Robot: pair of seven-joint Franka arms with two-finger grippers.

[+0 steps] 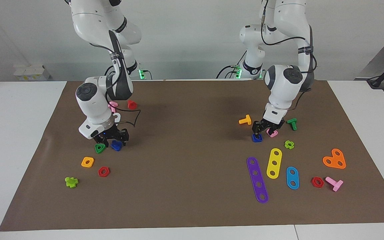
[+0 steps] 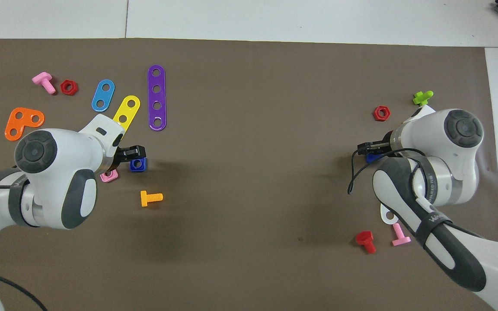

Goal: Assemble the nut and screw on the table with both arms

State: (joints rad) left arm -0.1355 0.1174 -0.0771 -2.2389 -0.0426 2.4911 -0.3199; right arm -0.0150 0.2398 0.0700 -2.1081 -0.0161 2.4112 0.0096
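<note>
Matt brown mat (image 1: 192, 186), glossy plastic nut (image 1: 257, 138) and screw (image 1: 116, 145), smooth white tabletop (image 1: 15, 140)

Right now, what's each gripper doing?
Left gripper: down at the blue square nut; grip cannot be told.
Right gripper: down at the blue screw; grip cannot be told.
</note>
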